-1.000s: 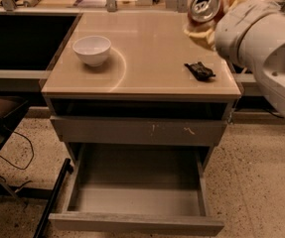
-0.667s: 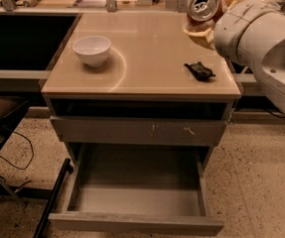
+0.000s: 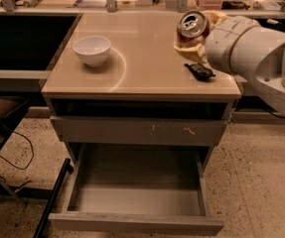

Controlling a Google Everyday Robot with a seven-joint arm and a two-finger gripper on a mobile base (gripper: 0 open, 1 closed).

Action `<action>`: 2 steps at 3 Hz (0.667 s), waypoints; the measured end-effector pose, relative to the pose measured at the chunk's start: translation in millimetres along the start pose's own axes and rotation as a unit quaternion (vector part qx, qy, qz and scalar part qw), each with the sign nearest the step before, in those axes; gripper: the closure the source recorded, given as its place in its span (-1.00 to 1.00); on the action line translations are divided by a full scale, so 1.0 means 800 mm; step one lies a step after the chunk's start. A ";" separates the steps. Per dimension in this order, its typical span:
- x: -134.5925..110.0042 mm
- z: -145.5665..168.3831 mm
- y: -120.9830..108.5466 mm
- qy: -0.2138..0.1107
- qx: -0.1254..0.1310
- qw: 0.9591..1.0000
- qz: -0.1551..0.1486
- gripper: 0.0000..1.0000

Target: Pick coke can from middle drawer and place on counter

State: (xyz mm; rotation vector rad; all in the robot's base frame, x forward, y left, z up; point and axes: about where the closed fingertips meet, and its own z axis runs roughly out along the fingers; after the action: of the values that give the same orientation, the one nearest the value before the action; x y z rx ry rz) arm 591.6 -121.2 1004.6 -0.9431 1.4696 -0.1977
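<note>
Bowl (image 3: 92, 49) sits left on your counter (image 3: 147, 66), with the middle drawer (image 3: 137, 201) pulled out below. The coke can (image 3: 192, 24) hangs over the counter's right side, long axis tilted and silver top aimed up toward the camera. Your gripper (image 3: 196, 36) is clamped round the can's lower body, hiding its base, and the arm is cut off at the right edge; since 0.7 s ago the can has dropped lower and slightly left.

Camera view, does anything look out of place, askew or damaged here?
The coke can is tilted in the gripper above the counter, at its right side. The middle drawer hangs open, empty. Pale scratches mark the drawer front above it.
</note>
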 end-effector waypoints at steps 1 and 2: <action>0.016 0.044 0.041 -0.010 -0.097 0.995 0.008 1.00; 0.010 0.111 0.035 -0.014 -0.162 0.987 0.008 1.00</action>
State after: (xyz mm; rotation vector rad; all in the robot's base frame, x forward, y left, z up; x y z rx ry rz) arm 660.7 -71.4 965.7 -1.1890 1.5084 0.0693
